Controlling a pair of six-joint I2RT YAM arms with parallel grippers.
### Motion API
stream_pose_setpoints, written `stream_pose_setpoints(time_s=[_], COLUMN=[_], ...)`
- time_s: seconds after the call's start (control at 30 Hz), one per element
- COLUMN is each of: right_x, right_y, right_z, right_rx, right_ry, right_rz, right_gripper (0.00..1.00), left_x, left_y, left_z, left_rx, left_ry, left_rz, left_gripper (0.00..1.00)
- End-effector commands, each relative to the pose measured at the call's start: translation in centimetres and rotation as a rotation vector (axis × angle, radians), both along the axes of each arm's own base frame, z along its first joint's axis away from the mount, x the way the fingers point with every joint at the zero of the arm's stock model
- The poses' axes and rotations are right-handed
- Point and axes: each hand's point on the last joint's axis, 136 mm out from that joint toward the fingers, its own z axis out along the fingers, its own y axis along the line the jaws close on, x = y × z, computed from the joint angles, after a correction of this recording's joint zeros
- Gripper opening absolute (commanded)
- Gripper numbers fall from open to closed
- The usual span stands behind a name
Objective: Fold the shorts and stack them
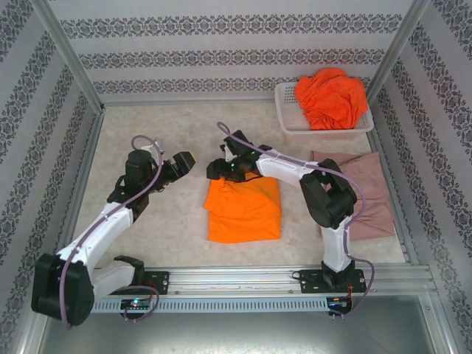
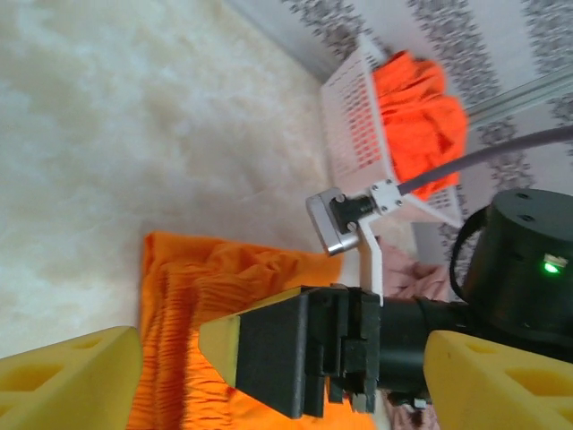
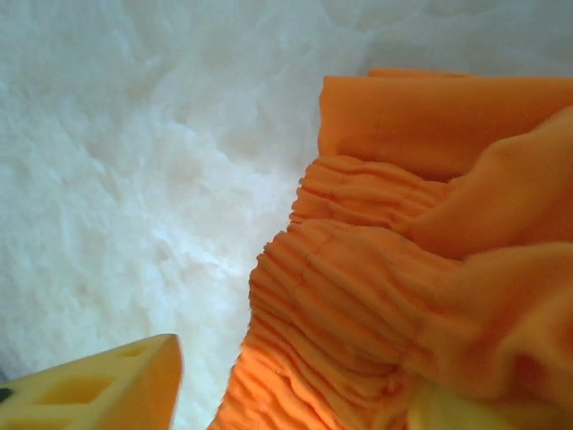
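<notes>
i saw the left gripper (image 1: pixel 183 162) spread wide just left of the folded orange shorts (image 1: pixel 243 210), and the right gripper (image 1: pixel 216 168) stood wide at their far edge.

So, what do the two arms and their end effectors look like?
Both the left arm and the right arm have white links, black joints and a thin mauve cable running along them. The left end effector and the right end effector are black, with blocky yellow fingers that have cut-outs. A green light glows on one black joint.
</notes>
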Motion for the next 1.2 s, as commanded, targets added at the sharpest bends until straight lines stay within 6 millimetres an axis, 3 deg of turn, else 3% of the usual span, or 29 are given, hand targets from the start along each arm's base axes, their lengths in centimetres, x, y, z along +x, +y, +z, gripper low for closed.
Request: stream_pose_setpoints(time_s=[0.0,0.1,0.2,0.27,0.43,0.6,0.77,0.97,1.1,1.17], right_x=[1.2,0.3,-1.1,-2.2,-4.0,-5.7,-6.5,-6.8,-6.8,-6.3], right_y=[-3.7,-7.8,-12.3,-15.1,-18.4,-19.1,-17.8,-16.1,-15.6,-16.0], right_z=[7.6,8.3,7.2,5.5,2.1,-1.7,-4.5,-6.6,-6.9,-6.2], right_rx=[0.027,-0.082,-0.240,-0.329,-0.292,-0.259,-0.215,-0.155,-0.136,-0.158], right_ry=[-0.165,-0.228,-0.241,-0.228,-0.093,0.060,0.176,0.261,0.289,0.264], right_rz=[-0.076,-0.109,-0.110,-0.101,-0.154,-0.139,-0.099,-0.092,-0.109,-0.126], right_gripper=[0.77,0.89,0.98,0.98,0.97,0.94,0.89,0.73,0.42,0.15], left_x=[-1.2,-1.1,-0.8,-0.7,-0.3,-1.4,-3.1,-3.6,-3.3,-3.0], left_y=[-2.0,-4.5,-7.5,-10.1,-13.9,-12.2,-10.6,-9.7,-9.9,-10.0], left_z=[0.7,1.3,1.0,-0.2,-5.9,-13.1,-15.8,-16.4,-15.4,-13.8], left_rx=[-0.017,-0.050,-0.060,-0.054,-0.060,0.027,0.064,0.099,0.089,0.083], left_ry=[-0.005,-0.016,-0.013,0.009,0.102,0.225,0.277,0.285,0.258,0.215], left_rz=[-0.040,-0.079,-0.129,-0.175,-0.231,-0.175,-0.150,-0.137,-0.137,-0.137], left_gripper=[0.86,0.88,0.89,0.89,0.88,0.87,0.86,0.86,0.87,0.89])
